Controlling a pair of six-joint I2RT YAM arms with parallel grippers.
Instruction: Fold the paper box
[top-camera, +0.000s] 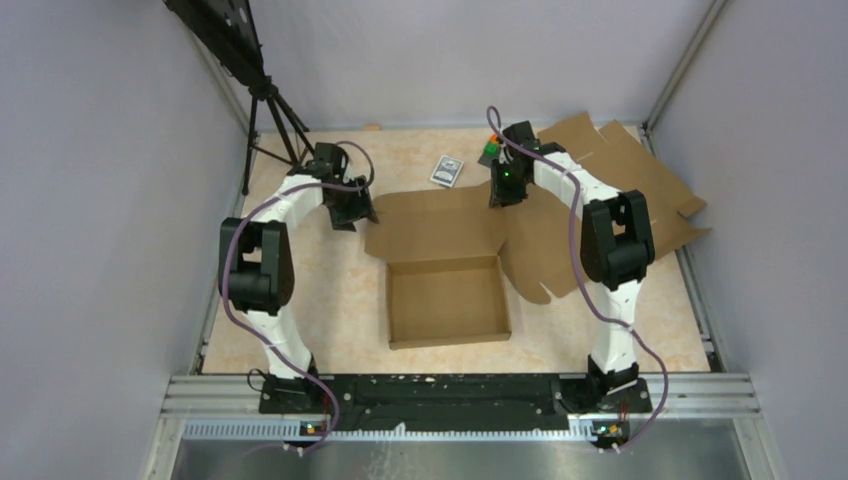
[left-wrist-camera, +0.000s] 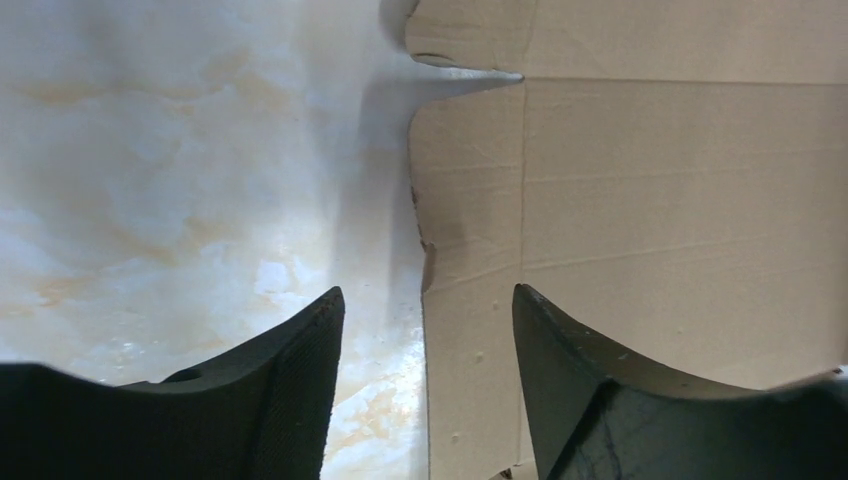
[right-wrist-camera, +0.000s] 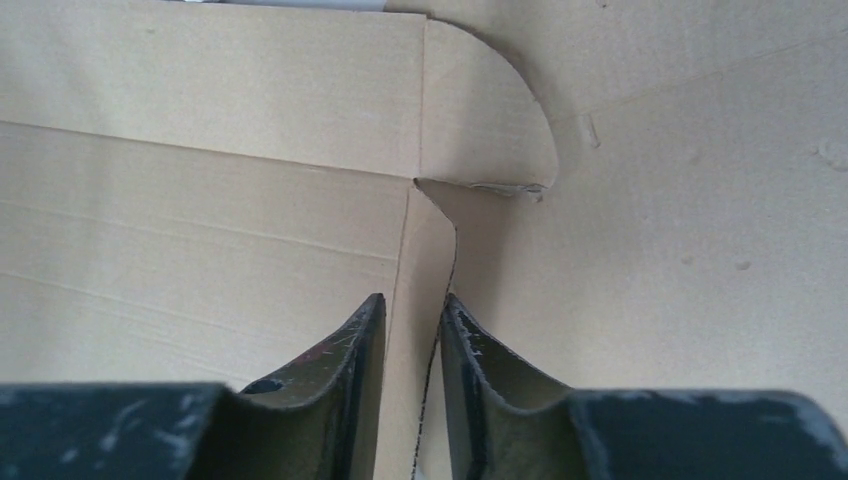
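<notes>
The paper box (top-camera: 448, 300) lies mid-table as a shallow brown tray, its lid flap (top-camera: 440, 222) spread flat behind it. My left gripper (top-camera: 352, 215) is open at the lid's left edge. In the left wrist view it (left-wrist-camera: 427, 290) straddles that edge, one finger over the table and one over the cardboard (left-wrist-camera: 650, 200). My right gripper (top-camera: 503, 195) is at the lid's right edge. In the right wrist view it (right-wrist-camera: 413, 297) has its jaws narrowly apart over the lid's narrow side flap (right-wrist-camera: 425, 260), not clamped on it.
A second brown blank (top-camera: 630, 170) lies flat at the back right, partly under the box, and shows in the right wrist view (right-wrist-camera: 680, 250). A small grey card pack (top-camera: 447, 171) lies behind the lid. A black tripod (top-camera: 270, 110) stands at the back left. Grey walls enclose the table.
</notes>
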